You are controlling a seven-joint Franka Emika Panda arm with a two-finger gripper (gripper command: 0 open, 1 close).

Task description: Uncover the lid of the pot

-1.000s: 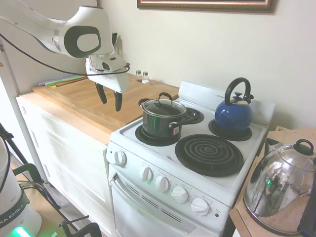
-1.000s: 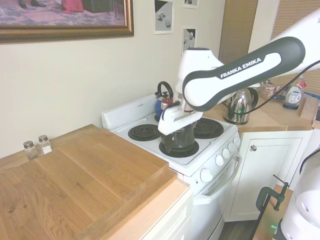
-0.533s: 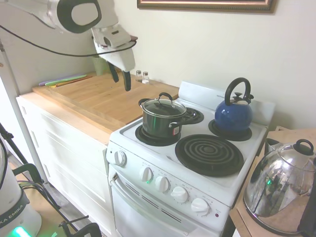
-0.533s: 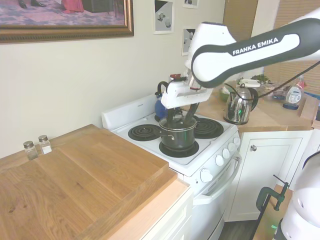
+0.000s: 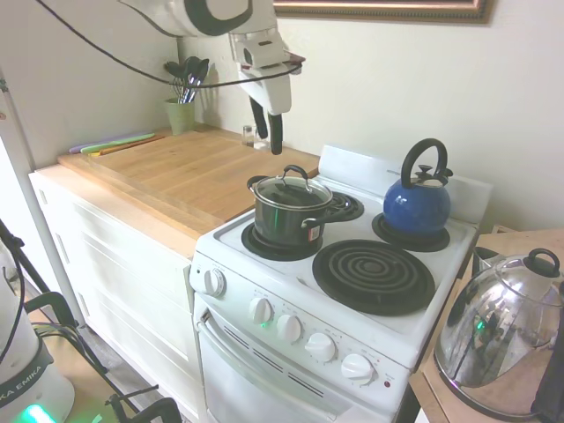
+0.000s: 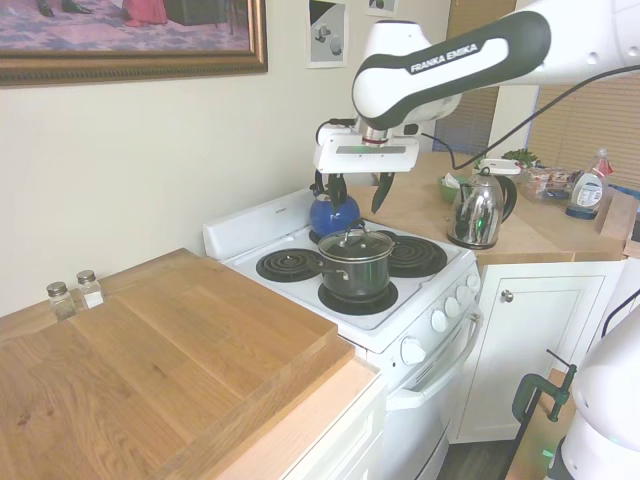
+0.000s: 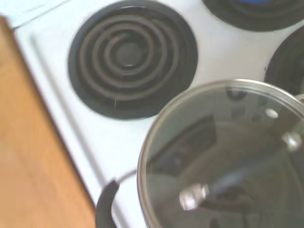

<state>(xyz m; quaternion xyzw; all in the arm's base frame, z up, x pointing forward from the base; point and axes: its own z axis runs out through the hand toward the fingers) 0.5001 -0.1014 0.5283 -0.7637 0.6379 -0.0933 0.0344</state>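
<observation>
Exterior views, lid (image 6: 356,241) below open gripper (image 6: 356,192)

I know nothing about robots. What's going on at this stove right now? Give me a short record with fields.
Pot: small dark metal cooking pot on the stove's front burner nearest the wooden counter
Lid: round clear glass lid with black arched handle, on the pot
Hand: two-finger hand open, empty, in the air above the stove, touching nothing
Neighbours: blue kettle on a back burner; shiny steel kettle on the side counter
Task state: lid not yet lifted
</observation>
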